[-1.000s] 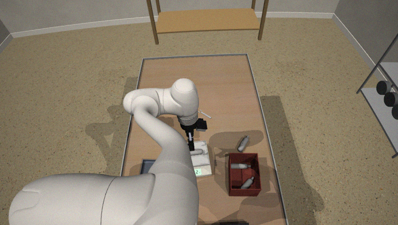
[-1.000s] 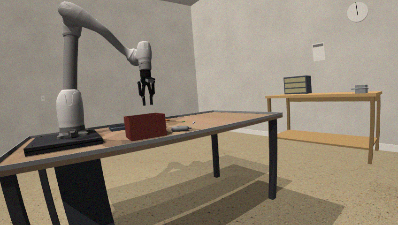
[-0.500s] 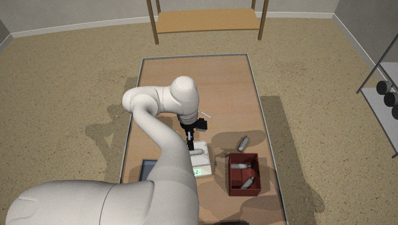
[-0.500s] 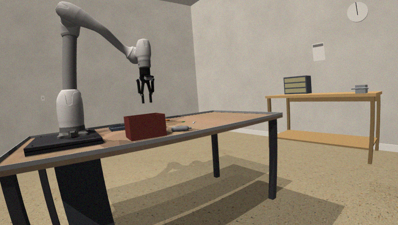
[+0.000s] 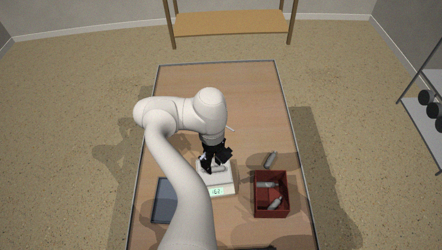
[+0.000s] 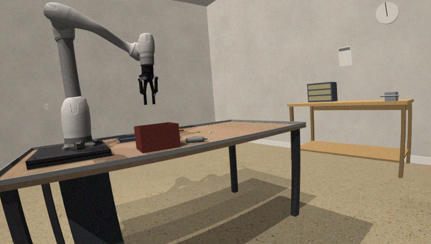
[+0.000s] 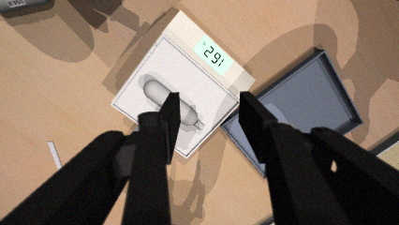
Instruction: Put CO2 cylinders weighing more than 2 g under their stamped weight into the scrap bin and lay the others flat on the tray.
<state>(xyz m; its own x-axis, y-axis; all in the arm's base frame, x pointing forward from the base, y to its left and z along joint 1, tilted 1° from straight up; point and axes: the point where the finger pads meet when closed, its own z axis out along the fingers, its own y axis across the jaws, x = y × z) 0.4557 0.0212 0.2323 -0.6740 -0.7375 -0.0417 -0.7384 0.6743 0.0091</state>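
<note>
A grey CO2 cylinder (image 5: pixel 217 169) lies flat on the white scale (image 5: pixel 215 178), whose display (image 5: pixel 216 191) reads 162. It also shows in the wrist view (image 7: pixel 170 104), partly behind one finger. My gripper (image 6: pixel 149 102) hangs high above the scale (image 7: pixel 180 96), fingers apart with nothing between them (image 7: pixel 208 100). The blue-grey tray (image 5: pixel 164 199) lies beside the scale, partly hidden by my arm; what I see of its floor (image 7: pixel 300 108) is bare. The red scrap bin (image 5: pixel 271 193) holds two cylinders (image 5: pixel 266 184) (image 5: pixel 274 202). Another cylinder (image 5: pixel 270 159) lies on the table beyond the bin.
The bin (image 6: pixel 157 136) hides the scale in the side view, and the loose cylinder (image 6: pixel 195 139) lies beside it. A thin white stick (image 5: pixel 230 128) lies mid-table. A wooden shelf table (image 5: pixel 229 21) stands beyond the table. A metal rack (image 5: pixel 428 105) stands at the right.
</note>
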